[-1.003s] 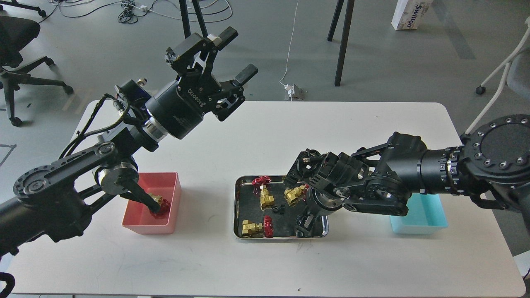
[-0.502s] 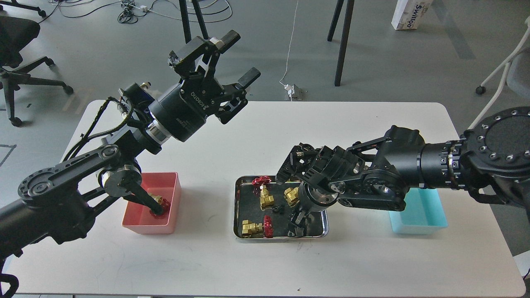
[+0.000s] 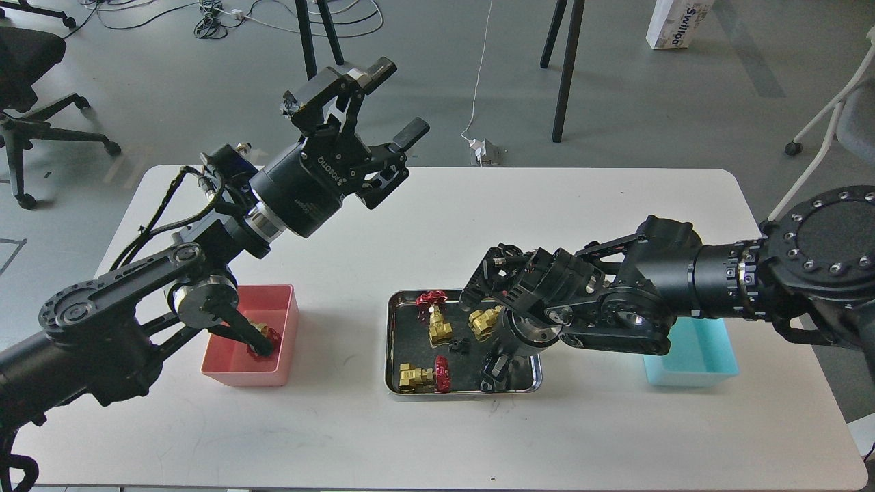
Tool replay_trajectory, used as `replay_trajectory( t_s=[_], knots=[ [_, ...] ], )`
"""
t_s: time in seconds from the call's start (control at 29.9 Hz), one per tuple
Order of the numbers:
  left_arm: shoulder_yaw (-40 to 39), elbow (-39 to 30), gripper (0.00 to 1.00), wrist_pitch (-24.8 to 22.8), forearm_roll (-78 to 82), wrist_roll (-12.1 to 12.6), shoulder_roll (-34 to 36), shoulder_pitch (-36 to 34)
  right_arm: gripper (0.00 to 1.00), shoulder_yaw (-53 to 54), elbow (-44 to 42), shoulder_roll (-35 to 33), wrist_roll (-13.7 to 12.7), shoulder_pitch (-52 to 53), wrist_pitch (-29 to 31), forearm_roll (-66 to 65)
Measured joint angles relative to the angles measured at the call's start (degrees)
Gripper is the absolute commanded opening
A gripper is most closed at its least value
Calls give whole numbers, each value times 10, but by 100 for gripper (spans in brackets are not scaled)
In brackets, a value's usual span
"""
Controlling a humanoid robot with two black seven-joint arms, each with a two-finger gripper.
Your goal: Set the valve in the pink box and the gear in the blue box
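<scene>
Three brass valves with red handwheels lie in the shiny steel tray (image 3: pixel 392 342): one at the back left (image 3: pixel 438 326), one at the back right (image 3: pixel 482 321), one at the front (image 3: pixel 420 376). A fourth valve (image 3: pixel 264 337) lies in the pink box (image 3: pixel 239 375), partly hidden by my left arm. A tiny black gear (image 3: pixel 459 345) lies mid-tray. My right gripper (image 3: pixel 493 370) points down into the tray's right side; its fingers are dark and run together. My left gripper (image 3: pixel 397 100) is open and empty, raised over the table's far left. The blue box (image 3: pixel 704 362) stands right of the tray, partly behind my right arm.
The white table carries only the tray and the two boxes. Beyond its far edge are stand legs (image 3: pixel 567 68), cables and a power plug (image 3: pixel 482 150). An office chair (image 3: pixel 27 75) stands at the far left and a cardboard box (image 3: pixel 677 24) at the far right.
My left arm has lowered slightly, gripper still open. My right gripper has moved a little left inside the tray, then partly back, staying low over its right side.
</scene>
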Motion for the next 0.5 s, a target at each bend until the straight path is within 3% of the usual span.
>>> replay_trajectory(
  t_s=[0.3, 0.5],
  knots=[
    [0, 9, 83, 0, 0, 0, -5, 2, 37, 0, -2, 0, 0, -7, 0, 1],
    [0, 11, 83, 0, 0, 0, -6, 3, 21, 0, -2, 0, 0, -10, 0, 1]
  ],
)
